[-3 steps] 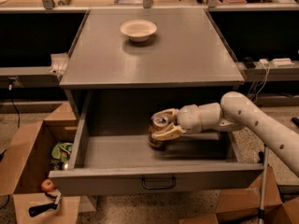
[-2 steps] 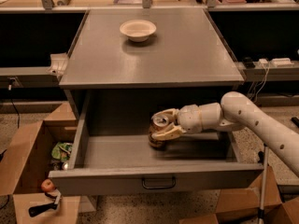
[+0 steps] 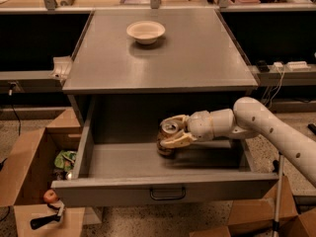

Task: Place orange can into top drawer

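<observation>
The top drawer (image 3: 168,190) is pulled out wide, its grey front panel with a dark wire handle facing me. The orange can (image 3: 168,137) stands upright on the drawer floor near the middle, its silver top showing. My gripper (image 3: 170,131) reaches in from the right on the white arm, and its cream fingers (image 3: 174,141) sit on either side of the can, opening around its upper part. The can's lower part rests on or just above the drawer floor.
A shallow cream bowl (image 3: 145,31) sits on the cabinet top (image 3: 197,58). Open cardboard boxes (image 3: 29,181) with loose items stand on the floor at the left, more boxes (image 3: 261,216) at the lower right. A counter runs behind the cabinet.
</observation>
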Controlling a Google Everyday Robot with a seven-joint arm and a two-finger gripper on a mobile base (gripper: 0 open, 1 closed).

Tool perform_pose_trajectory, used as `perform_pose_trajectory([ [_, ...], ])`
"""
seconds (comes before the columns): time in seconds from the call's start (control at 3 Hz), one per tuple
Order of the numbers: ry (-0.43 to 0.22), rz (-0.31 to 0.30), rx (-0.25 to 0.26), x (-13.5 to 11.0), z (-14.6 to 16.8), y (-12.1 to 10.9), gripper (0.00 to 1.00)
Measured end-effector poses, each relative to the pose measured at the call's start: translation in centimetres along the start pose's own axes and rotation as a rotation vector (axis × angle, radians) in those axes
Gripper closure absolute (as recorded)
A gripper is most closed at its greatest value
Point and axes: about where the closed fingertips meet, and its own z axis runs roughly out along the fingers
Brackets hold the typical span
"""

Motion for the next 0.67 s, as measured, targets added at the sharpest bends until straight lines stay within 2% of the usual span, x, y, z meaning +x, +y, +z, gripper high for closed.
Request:
perform_pose_trajectory([
  [0.33,0.000,0.000,0.000,0.00,0.01,0.00,0.14],
  [0.67,0.000,0.000,0.000,0.00,0.01,0.00,0.00],
])
